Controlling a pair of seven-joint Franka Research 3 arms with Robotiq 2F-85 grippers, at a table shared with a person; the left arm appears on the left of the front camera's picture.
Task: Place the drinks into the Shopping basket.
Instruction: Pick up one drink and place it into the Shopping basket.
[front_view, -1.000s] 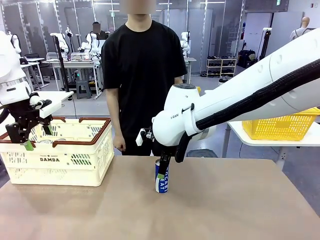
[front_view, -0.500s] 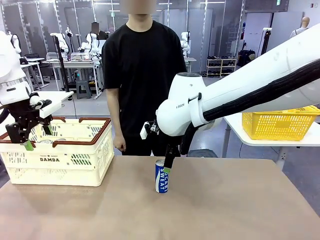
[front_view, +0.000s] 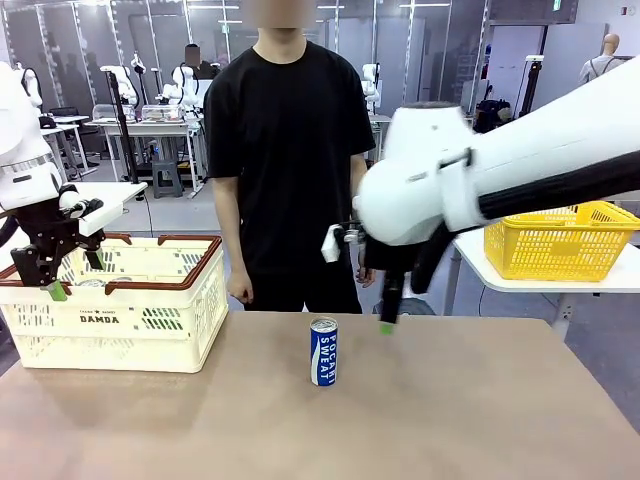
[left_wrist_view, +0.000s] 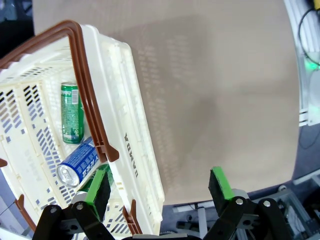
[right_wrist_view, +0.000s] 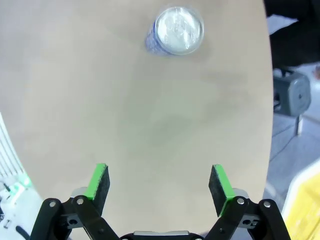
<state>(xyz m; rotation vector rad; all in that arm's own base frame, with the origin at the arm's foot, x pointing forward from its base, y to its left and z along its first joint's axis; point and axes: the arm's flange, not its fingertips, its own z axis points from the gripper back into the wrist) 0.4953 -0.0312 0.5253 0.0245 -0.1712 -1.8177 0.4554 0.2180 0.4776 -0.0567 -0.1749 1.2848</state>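
One blue drink can (front_view: 323, 351) with white lettering stands upright in the middle of the table; from above its silver top (right_wrist_view: 177, 31) shows. My right gripper (front_view: 388, 318) hangs open above and to the right of it, jaws (right_wrist_view: 159, 182) wide over bare tabletop, holding nothing. The Shopping basket (front_view: 150, 320), cream with a brown rim, sits at the table's left. A green can (left_wrist_view: 72, 119) and a blue can (left_wrist_view: 77, 165) lie inside it. My left gripper (front_view: 75, 275) is open over the basket's near wall (left_wrist_view: 125, 150), one finger (left_wrist_view: 97, 185) inside, the other outside.
A person in a black shirt (front_view: 290, 150) stands at the far edge, one hand (front_view: 238, 287) hanging near the basket's corner. A yellow mesh basket (front_view: 560, 245) rests on a side table at the right. Bare tabletop (front_view: 450, 410) lies around the standing can.
My right gripper has risen from around the blue can and swung up and to the right, leaving the can standing. The left arm has stayed still.
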